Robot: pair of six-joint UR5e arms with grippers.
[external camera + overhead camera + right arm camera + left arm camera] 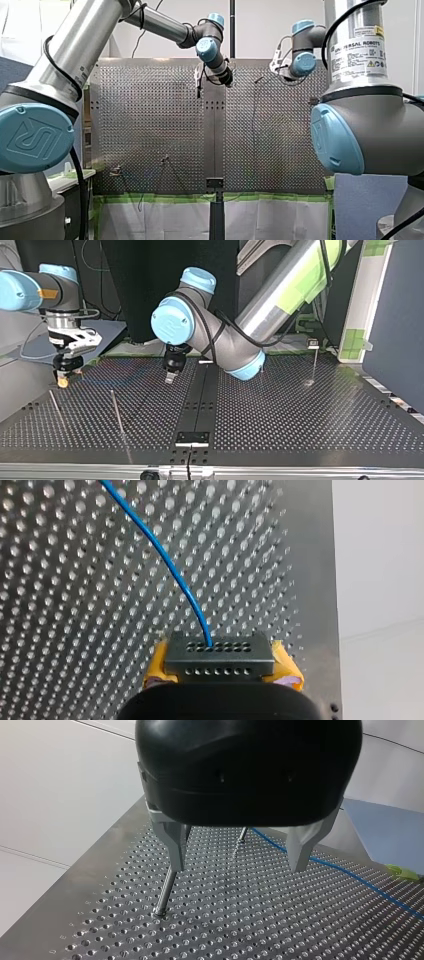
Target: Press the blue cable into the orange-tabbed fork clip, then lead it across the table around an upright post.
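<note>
Left arm enters the top view from the upper right and extends past the middle. The left gripper [170, 377] hangs well above the perforated table [300, 415], a little left of centre. In the left wrist view the body is black and the two metal fingers [176, 852] are spread wide with nothing between them. A thin upright post [165, 892] stands on the table in line with one fingertip in that view, but apart from it. A second post [241, 836] stands farther ahead, in line with the gap between the fingers.

Right arm comes in at the top view's upper left. The right gripper [62, 380] points down over the table's upper-left part in that frame. In the right wrist view the yellow pads [286, 667] are closed against a dark block [220, 652] with two rows of small holes. The blue cable [170, 563] comes out of that block and curves away ahead of the gripper over the table. The left wrist view shows the cable lying across the table beyond the other finger, passing close by the second post; contact cannot be told.

Top view, lower left: an outer rod [55, 407] and an inner rod [117, 412] rise from the table near the right gripper. Right of centre stands a capped post [314, 360] with a small dark head.
</note>
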